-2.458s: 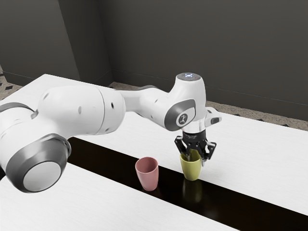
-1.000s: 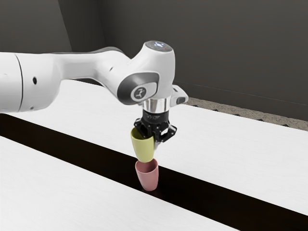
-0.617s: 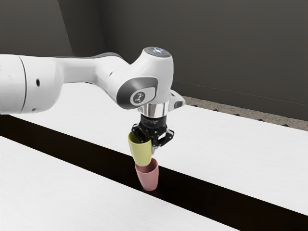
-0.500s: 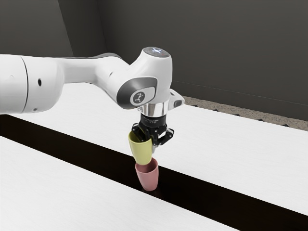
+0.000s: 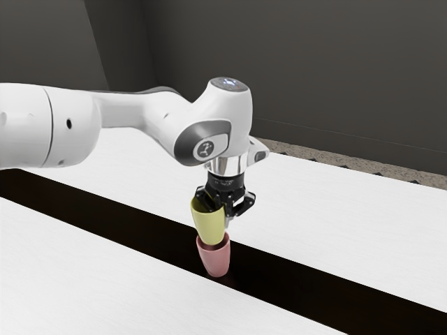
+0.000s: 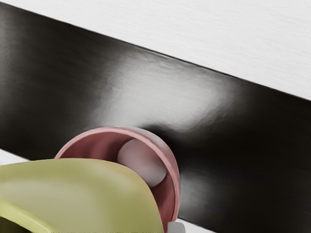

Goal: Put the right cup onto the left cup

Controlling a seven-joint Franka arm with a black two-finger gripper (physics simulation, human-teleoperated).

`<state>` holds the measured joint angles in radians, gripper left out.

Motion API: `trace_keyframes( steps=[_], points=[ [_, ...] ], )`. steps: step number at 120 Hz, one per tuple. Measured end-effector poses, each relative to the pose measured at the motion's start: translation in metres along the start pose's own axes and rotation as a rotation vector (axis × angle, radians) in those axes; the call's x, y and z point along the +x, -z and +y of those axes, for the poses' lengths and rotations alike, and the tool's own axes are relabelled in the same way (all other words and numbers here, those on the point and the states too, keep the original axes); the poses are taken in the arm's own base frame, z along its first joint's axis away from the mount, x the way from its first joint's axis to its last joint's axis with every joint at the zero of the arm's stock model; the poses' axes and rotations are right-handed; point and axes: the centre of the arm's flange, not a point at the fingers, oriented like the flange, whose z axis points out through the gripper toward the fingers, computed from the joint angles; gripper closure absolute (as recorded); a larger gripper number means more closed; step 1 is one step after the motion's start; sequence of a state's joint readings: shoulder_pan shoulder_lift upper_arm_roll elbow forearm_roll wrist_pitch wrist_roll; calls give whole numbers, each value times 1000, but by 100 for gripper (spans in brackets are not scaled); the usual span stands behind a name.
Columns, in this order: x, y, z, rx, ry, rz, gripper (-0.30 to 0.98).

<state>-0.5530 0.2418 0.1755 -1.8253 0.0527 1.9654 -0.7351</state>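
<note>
Gripper [image 5: 221, 214] closed on one side of the yellow cup, one finger down inside the mouth, the other against the outer wall. Arm [image 5: 234, 115] reaches in from the exterior view's left, hand pointing down. White table [image 5: 349, 227] below, dark strip [image 5: 300, 283] running across it. Pink cup [image 5: 216, 261] upright on the strip. Yellow cup [image 5: 209, 225] held over it, base at the pink mouth; whether they touch, cannot tell. Wrist view has part of the pink opening uncovered beside the yellow wall.

Handling, by judgement: yellow cup likely light, thin-walled and fairly stiff, so a modest pinch should do. Its smooth side may slip or swivel if the base catches, the hold being on one side only. Material uncertain (could be plastic, could be glazed; treat it as breakable). Present grip near the rim looks the right place: it leaves the tapered lower half free to enter the other cup. Pink one, also light by the look of it, might skid or tip if nudged sideways.

Stage: late, I'd say; carrying seems finished, seating remains. Next move calls for centring, then a straight, gentle descent, letting go once the lower cup bears the weight. Smallest thing to watch: the pink rim, where an off-centre base could snag.
</note>
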Motion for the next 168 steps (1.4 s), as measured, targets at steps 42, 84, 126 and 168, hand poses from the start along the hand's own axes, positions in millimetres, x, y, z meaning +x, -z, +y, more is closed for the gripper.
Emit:
trace_keyframes(
  steps=[42, 84, 126, 168],
  points=[
    [6, -13, -5, 1, 30, -25, 78],
    [6, -16, -2, -18, 37, -25, 47],
    [7, 0, -6, -37, 42, -5, 10],
    [12, 160, -38, -102, -130, 180, 3]
  ],
)
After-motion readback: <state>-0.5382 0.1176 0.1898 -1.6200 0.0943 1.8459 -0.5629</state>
